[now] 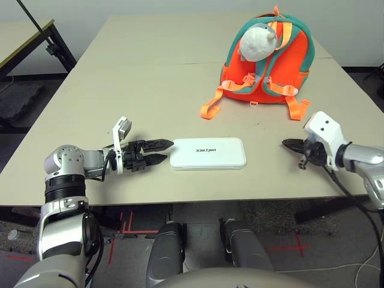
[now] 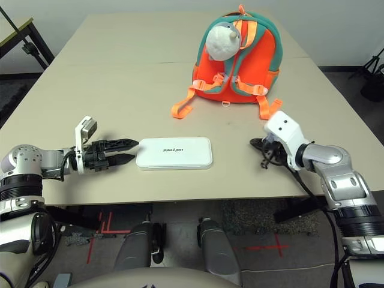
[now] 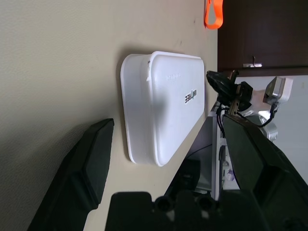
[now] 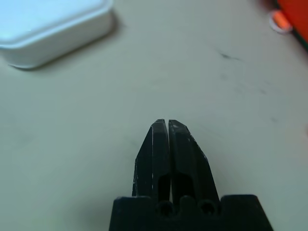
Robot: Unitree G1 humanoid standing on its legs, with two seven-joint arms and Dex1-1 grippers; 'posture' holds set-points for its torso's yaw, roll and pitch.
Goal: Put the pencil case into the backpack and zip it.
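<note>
Seen from the head camera: flat white rectangular hard pencil case with rounded corners and small dark lettering, lying flat on the beige table near its front edge, about midway along it. Small orange backpack with teal trim, orange webbing straps and a grey-white plush animal on its front, standing upright well behind the case, toward the table's far right part, apart from it. Left end effector just beside the case's left end, black fingers spread wide and pointing at it, not touching. Right end effector to the right of the case, a clear gap between, low over the table near the front edge. From the left wrist: same white case between and beyond the two parted fingers, nothing pinched. From the right wrist: fingers pressed together, holding nothing, bare table under them, one corner of the case well ahead.
</note>
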